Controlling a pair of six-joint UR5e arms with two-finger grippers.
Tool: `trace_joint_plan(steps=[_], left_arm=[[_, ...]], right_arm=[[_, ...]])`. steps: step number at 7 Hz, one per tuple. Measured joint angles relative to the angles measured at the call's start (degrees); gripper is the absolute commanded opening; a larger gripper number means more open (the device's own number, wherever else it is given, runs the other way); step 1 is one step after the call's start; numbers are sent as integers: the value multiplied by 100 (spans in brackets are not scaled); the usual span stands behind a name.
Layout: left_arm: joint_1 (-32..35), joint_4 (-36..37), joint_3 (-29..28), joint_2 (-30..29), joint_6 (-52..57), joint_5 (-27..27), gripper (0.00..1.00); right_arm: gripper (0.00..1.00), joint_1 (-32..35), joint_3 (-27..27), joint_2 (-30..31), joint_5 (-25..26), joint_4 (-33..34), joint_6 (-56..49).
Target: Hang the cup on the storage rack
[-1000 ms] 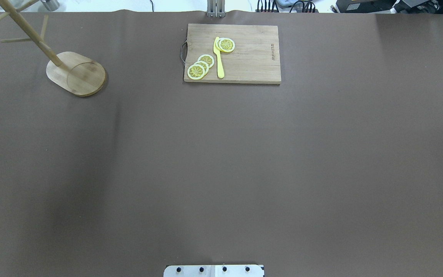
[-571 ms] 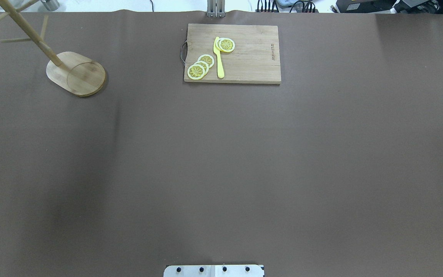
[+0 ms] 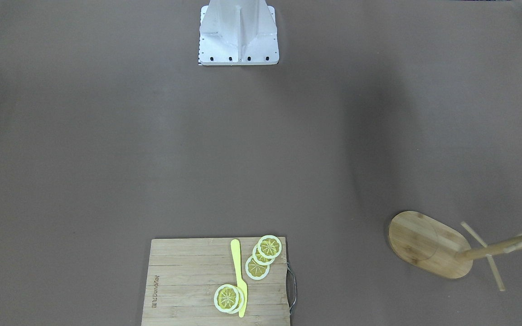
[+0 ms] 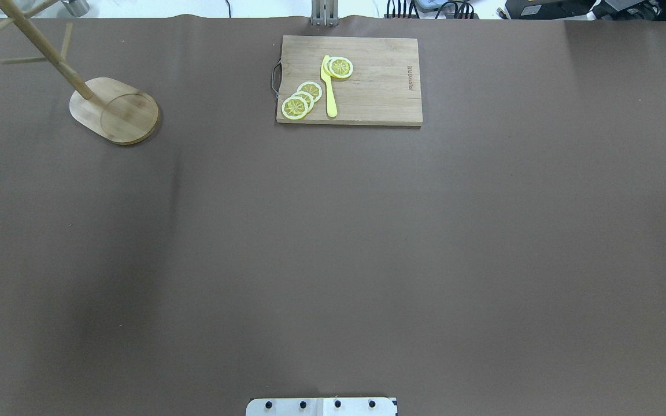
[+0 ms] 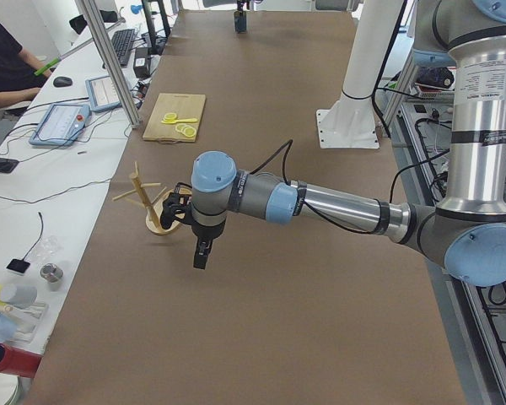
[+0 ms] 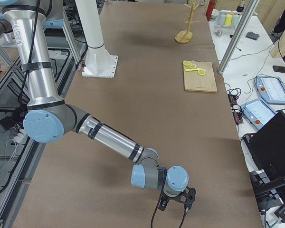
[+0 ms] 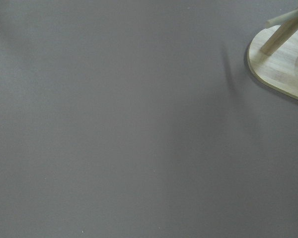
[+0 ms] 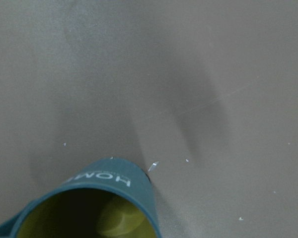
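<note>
Nothing has shifted in the overhead view since a second ago: the storage rack (image 4: 114, 111) stands in the same far corner on my left side, and the bamboo cutting board (image 4: 379, 86) with its lemon slices (image 4: 301, 99) and yellow plastic knife (image 4: 329, 86) lies where it did. Neither of my arms reaches into that view.

As for the job, I judge it barely begun. The rack's pegs are bare in every view that shows them. The teal cup (image 8: 102, 196) sits on the bench at the low edge of my right wrist view, its yellowish inside facing the camera and its pale lettering turned towards me. It looks to be resting on the bench, not lifted.

My right hand (image 6: 180, 202) hangs low over the bench at my right end, well apart from the rack. It shows only in the side view, its fingers wide open and not yet closed on the cup. My left hand (image 5: 199, 261) hangs above the bench near the rack's base, pointing down. It is wide open too, and I see nothing in it.

Still to do, as I read it: take hold of the cup, carry it the length of the bench, perhaps passing it to my left hand, and slip the handle over a peg.
</note>
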State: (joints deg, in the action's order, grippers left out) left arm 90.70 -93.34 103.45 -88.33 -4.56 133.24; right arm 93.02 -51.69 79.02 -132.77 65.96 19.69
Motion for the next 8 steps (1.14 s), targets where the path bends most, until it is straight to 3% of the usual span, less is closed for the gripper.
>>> trace_joint_plan(steps=[1,2,5,8], left_arm=[[-1,0,0,0,-1,0,99],[-2,0,-3,0,-1,0,99],[-8,0,-22,-10,-1,-8,99],[-8,-8,-69,-17,1,-14,99]], right_arm=[[24,-3,19,0,-4,-26,2],[0,-3,20,0,-6,-35,4],[0,-9,-96,1,-10,-33,-15],[0,616,-522,-238,-777,81,-87]])
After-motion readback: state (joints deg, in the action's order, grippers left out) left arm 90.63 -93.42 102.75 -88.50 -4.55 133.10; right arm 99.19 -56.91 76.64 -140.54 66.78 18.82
